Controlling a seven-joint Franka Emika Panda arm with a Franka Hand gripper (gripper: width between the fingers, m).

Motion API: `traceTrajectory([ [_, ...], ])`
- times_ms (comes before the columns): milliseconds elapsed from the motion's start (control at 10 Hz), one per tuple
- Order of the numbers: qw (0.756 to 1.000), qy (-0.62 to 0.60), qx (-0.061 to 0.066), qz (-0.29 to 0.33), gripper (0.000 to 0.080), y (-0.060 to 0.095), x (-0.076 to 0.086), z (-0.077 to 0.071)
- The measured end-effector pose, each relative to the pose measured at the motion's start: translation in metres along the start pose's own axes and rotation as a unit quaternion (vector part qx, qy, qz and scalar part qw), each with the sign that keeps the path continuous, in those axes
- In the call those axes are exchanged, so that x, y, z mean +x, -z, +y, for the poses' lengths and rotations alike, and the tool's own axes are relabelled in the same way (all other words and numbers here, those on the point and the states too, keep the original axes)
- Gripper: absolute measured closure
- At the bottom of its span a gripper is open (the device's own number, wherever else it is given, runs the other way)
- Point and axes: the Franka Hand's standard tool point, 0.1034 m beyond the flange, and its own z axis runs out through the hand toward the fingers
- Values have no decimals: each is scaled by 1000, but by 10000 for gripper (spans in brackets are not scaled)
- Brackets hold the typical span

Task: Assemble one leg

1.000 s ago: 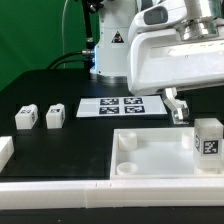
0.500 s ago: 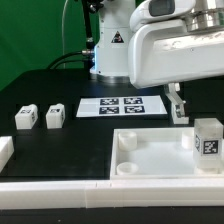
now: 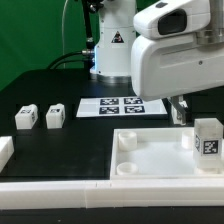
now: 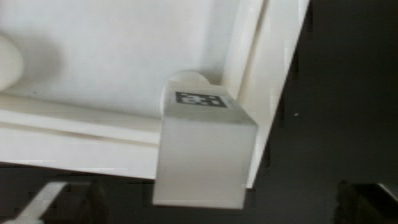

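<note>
Black worktop [image 3: 80, 135]. The white arm [image 3: 170, 55] fills the upper part of the exterior view's right. The large white tray [image 3: 150, 160] lies near the front, with the marker board [image 3: 122, 106] flat behind it. One leg [image 3: 208, 138] stands upright at the tray's corner on the exterior view's right, tag facing the camera; I can't tell if it is seated in a socket. Two more legs [image 3: 26, 118] [image 3: 54, 116] sit side by side, well apart from the tray on the exterior view's left. The pincer [image 3: 183, 112] hangs just behind the upright leg. In the wrist view its fingertips [image 4: 54, 203] are spread wide and grip nothing.
</note>
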Motion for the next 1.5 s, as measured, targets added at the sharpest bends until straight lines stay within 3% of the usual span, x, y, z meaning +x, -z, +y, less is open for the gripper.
traceTrajectory([
  [200,1000,-2,0,1,151,-2,0,2],
  [500,1000,-9,-3,10,151,-22,1,12],
  [800,1000,-8,-3,15,151,-24,3,11],
  [900,1000,-8,-4,15,275,-24,3,11],
  [1000,1000,-8,-4,15,275,-24,3,11],
  [1100,1000,-8,-3,15,409,-24,3,11],
  [1200,1000,-8,-4,15,409,-24,3,11],
  [1300,1000,-8,-4,15,509,-24,3,11],
  [1500,1000,-20,-3,15,509,-24,3,11],
])
